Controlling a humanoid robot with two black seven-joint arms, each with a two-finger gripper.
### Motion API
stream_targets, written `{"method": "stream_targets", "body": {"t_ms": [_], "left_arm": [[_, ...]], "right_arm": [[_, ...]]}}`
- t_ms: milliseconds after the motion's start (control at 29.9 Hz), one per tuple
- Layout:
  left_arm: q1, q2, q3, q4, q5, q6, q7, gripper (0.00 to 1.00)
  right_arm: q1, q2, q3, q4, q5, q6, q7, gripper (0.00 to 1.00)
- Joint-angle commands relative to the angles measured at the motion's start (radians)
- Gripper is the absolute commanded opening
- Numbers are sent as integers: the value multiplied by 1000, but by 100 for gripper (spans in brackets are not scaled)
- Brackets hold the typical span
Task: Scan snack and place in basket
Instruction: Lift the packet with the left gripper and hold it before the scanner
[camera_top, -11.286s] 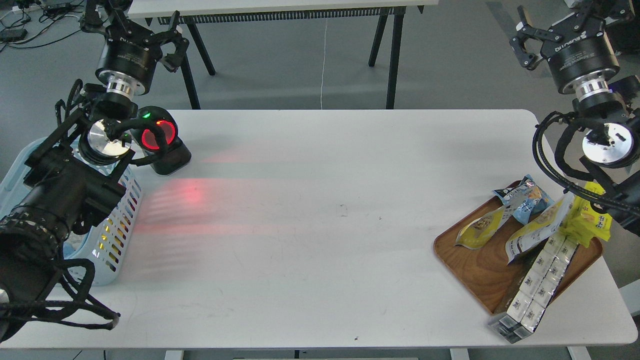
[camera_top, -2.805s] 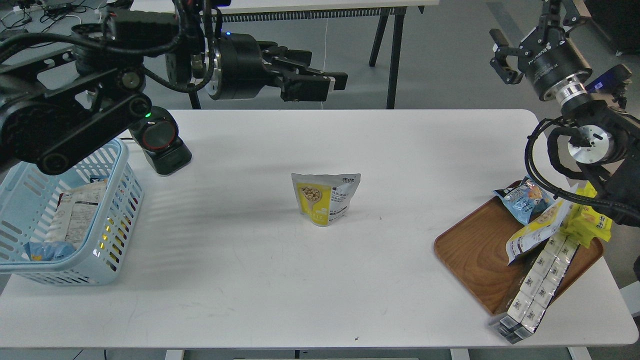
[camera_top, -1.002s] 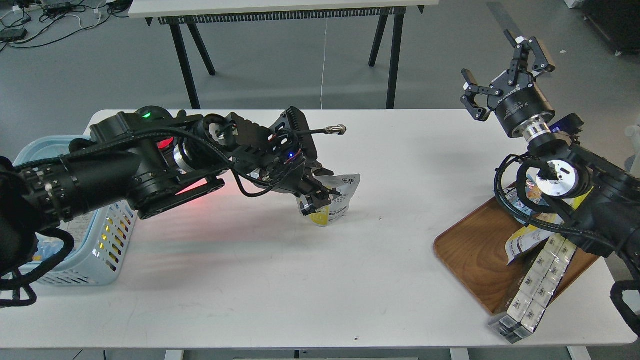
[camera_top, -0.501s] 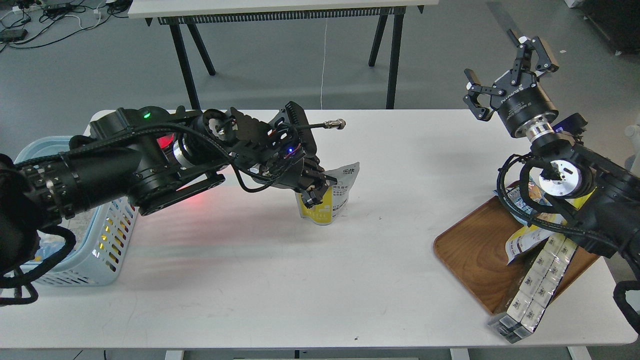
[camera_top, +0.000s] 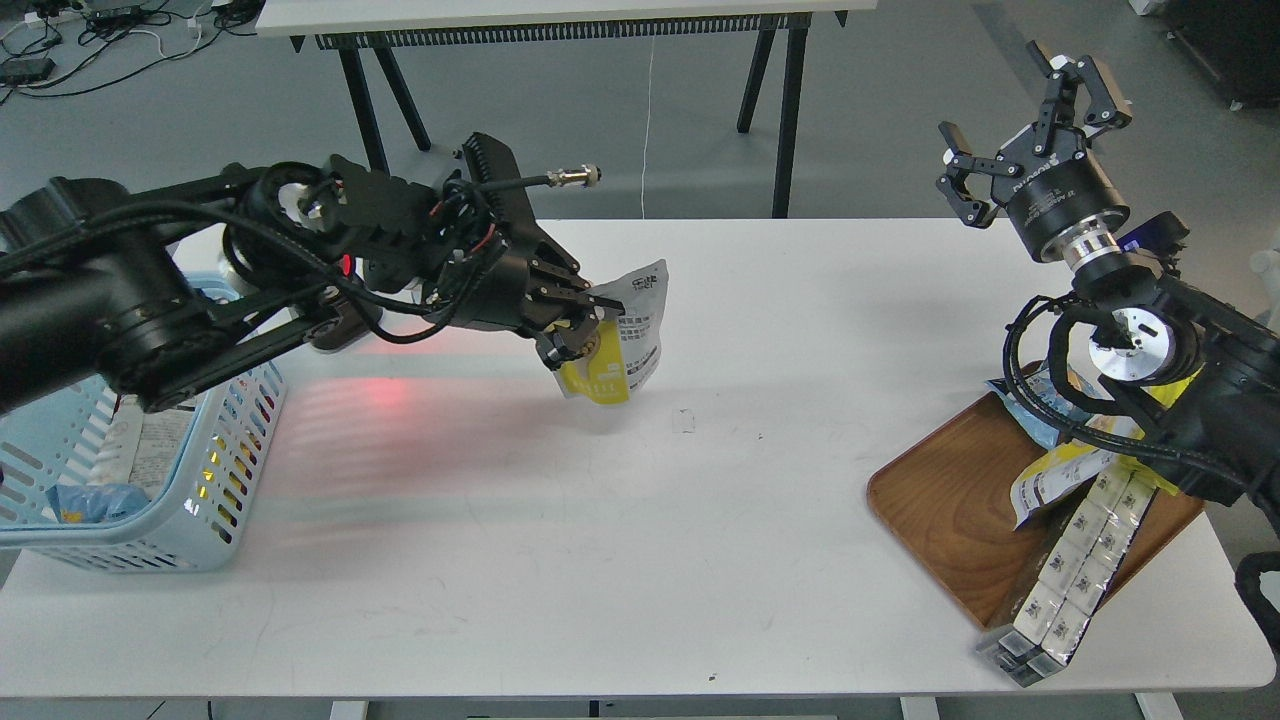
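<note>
Change since half a second ago: the snack pouch (camera_top: 620, 335) has left the table top and hangs in the air, carried up and toward the left; before, its bottom edge rested on the white table (camera_top: 640, 560).
Left gripper (camera_top: 585, 320): fingers pinched on the upper left part of the pouch, which tilts with its white printed side facing right.
Right gripper (camera_top: 1035, 130): raised beyond the table's far right corner, fingers spread apart, holding nothing; it has shifted slightly.
Snack position: above the table's middle-left area, between the scanner and the table centre, well apart from the basket.
Basket (camera_top: 235, 440): one, light blue, at the left table edge, with packets already inside.
Scanner (camera_top: 345, 320): one, mostly hidden behind the left arm; red light falls on the table beside the basket.
Wooden tray (camera_top: 950, 510): one, at the right edge, holding several packets and a silver multipack overhanging the tray's near corner.
Open room: the table's centre and front strip lie bare between basket and tray.
</note>
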Motion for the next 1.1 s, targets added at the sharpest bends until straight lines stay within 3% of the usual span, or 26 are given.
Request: {"method": "stream_targets", "body": {"t_ms": [0, 334, 1069], "left_arm": [[6, 106, -1, -14, 0, 12, -17, 0], [22, 209, 3, -5, 0, 10, -19, 0], [40, 201, 3, 18, 0, 6, -19, 0]], "right_arm": [[0, -1, 0, 0, 0, 0, 0, 99], [3, 1, 0, 3, -2, 0, 0, 99], [17, -13, 3, 6, -2, 0, 0, 99]]}}
